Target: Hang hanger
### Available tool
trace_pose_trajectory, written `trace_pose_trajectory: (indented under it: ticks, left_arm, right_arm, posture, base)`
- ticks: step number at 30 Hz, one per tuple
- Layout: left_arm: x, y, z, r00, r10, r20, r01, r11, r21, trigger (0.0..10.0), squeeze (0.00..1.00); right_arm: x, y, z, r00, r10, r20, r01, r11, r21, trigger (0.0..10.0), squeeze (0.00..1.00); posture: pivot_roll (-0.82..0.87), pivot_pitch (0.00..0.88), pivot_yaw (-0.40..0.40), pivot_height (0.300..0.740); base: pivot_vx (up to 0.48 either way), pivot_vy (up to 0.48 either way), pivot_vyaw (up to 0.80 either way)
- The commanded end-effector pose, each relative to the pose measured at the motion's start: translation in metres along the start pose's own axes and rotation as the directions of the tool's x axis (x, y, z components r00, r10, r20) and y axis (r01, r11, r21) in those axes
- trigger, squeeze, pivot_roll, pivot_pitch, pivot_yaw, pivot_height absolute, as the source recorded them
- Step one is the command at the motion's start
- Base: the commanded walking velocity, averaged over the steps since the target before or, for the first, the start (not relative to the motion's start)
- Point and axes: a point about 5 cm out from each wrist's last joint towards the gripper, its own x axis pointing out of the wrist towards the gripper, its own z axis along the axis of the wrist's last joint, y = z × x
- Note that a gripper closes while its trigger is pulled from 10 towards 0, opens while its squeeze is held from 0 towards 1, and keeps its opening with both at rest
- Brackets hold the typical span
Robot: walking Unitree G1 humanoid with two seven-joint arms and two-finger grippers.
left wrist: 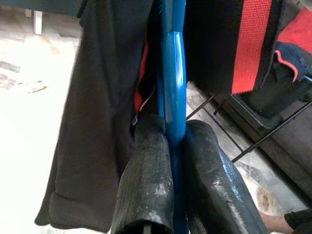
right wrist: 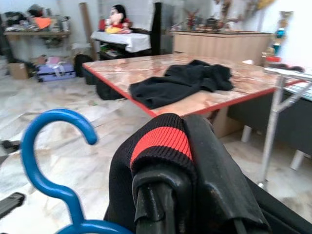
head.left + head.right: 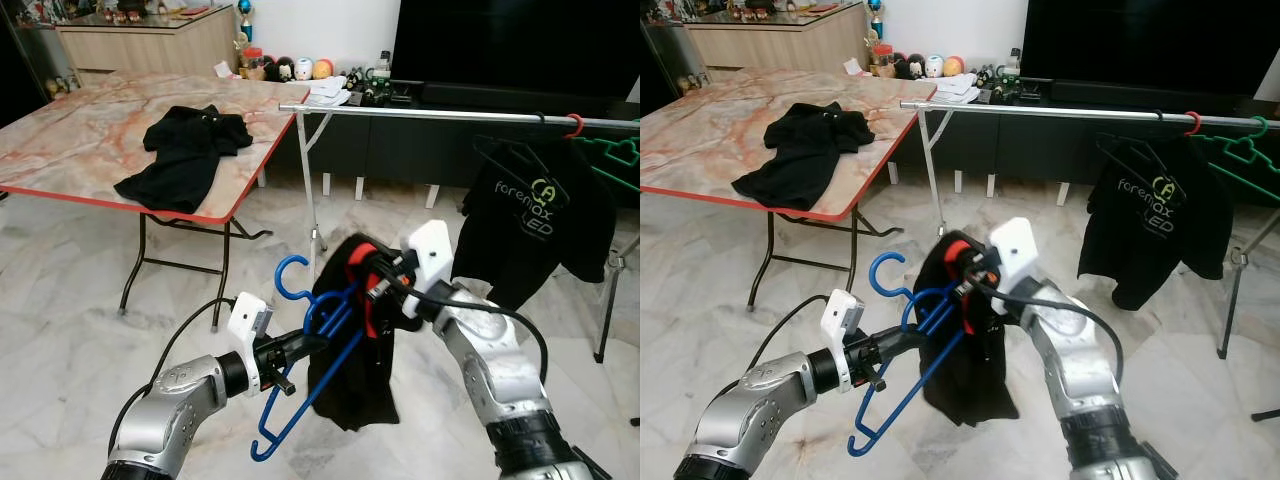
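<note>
A blue plastic hanger [image 3: 300, 370] is held in front of me, hook up, partly threaded into a black garment with red trim [image 3: 352, 340]. My left gripper [image 3: 322, 338] is shut on the hanger's bar; in the left wrist view both fingers [image 1: 146, 185] pinch the blue plastic [image 1: 173, 97]. My right gripper [image 3: 374, 286] is shut on the garment's collar, where the red ribbed band [image 2: 158, 141] drapes over its fingers. The hanger hook [image 2: 46, 151] curls beside it. A silver clothes rail [image 3: 430, 115] runs behind, above the grippers.
On the rail hang a black printed shirt [image 3: 540, 215] on a red hook and a green hanger [image 3: 618, 150]. To the left is a marble folding table [image 3: 90, 130] with another black garment [image 3: 185, 150]. A dark TV unit lines the back wall; the floor is marble.
</note>
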Motion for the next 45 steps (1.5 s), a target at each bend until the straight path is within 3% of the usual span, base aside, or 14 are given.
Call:
trace_pose_trajectory:
  ticks: [1,8,19,20,22,23,25,33,35,45]
  left_arm:
    - [0.001,-0.002,0.008,0.999,-0.004,0.034,0.004,1.000,0.001,10.0,0.00]
    - [0.006,-0.005,0.019,0.994,0.000,0.110,0.003,0.999,-0.032,10.0,0.00]
    - [0.010,-0.005,0.019,0.993,0.015,0.120,-0.009,0.999,-0.043,10.0,0.00]
    - [0.010,-0.003,0.019,0.992,0.027,0.121,-0.022,0.999,-0.042,10.0,0.00]
    - [0.009,-0.002,0.020,0.992,0.040,0.123,-0.035,0.999,-0.041,10.0,0.00]
    - [0.010,0.003,0.021,0.986,0.095,0.135,-0.093,0.995,-0.023,10.0,0.00]
    - [0.011,0.007,0.024,0.976,0.143,0.161,-0.139,0.990,-0.037,10.0,0.00]
    - [0.015,0.012,0.032,0.954,0.202,0.223,-0.192,0.979,-0.065,10.0,0.00]
    - [0.017,0.014,0.036,0.938,0.234,0.254,-0.220,0.972,-0.085,10.0,0.00]
    - [0.018,0.014,0.037,0.930,0.241,0.278,-0.220,0.970,-0.105,10.0,0.00]
  right_arm:
    - [0.005,0.005,0.002,0.999,0.047,-0.004,-0.047,0.999,-0.011,10.0,0.00]
    - [-0.007,0.022,-0.003,0.974,0.220,-0.046,-0.220,0.975,-0.010,10.0,0.00]
    - [-0.014,0.009,-0.007,0.988,0.129,-0.080,-0.129,0.992,-0.003,10.0,0.00]
    - [-0.013,0.008,-0.004,0.990,0.118,-0.072,-0.118,0.993,0.000,10.0,0.37]
    - [-0.012,0.007,-0.003,0.992,0.110,-0.068,-0.110,0.994,0.002,10.0,0.37]
    - [-0.010,0.005,-0.001,0.994,0.079,-0.081,-0.081,0.996,-0.023,10.0,0.55]
    - [-0.008,0.004,-0.001,0.994,0.021,-0.107,-0.028,0.998,-0.062,10.0,0.53]
    - [-0.010,0.019,-0.004,0.990,0.034,-0.134,-0.044,0.996,-0.075,10.0,0.56]
    - [-0.009,0.025,-0.004,0.990,0.046,-0.135,-0.057,0.996,-0.075,10.0,0.86]
    - [-0.013,0.031,-0.002,0.989,0.037,-0.146,-0.047,0.997,-0.062,10.0,0.82]
  posture:
    - [0.05,0.044,0.013,0.740]
    - [0.04,0.049,0.015,0.740]
    - [0.03,0.046,0.020,0.740]
    - [0.03,0.046,0.020,0.740]
    - [0.03,0.046,0.020,0.740]
    - [0.04,0.045,0.019,0.740]
    - [0.04,0.046,0.018,0.740]
    - [0.03,0.048,0.018,0.740]
    - [0.03,0.048,0.018,0.740]
    - [0.02,0.049,0.012,0.740]
  base:
    - [0.000,0.000,0.00]
    - [0.000,0.000,0.00]
    - [0.000,0.000,0.00]
    - [0.000,0.000,0.00]
    - [0.000,0.000,0.00]
    - [0.000,0.000,0.00]
    - [0.000,0.000,0.00]
    - [0.000,0.000,0.00]
    - [0.000,0.000,0.00]
    - [0.000,0.000,0.00]
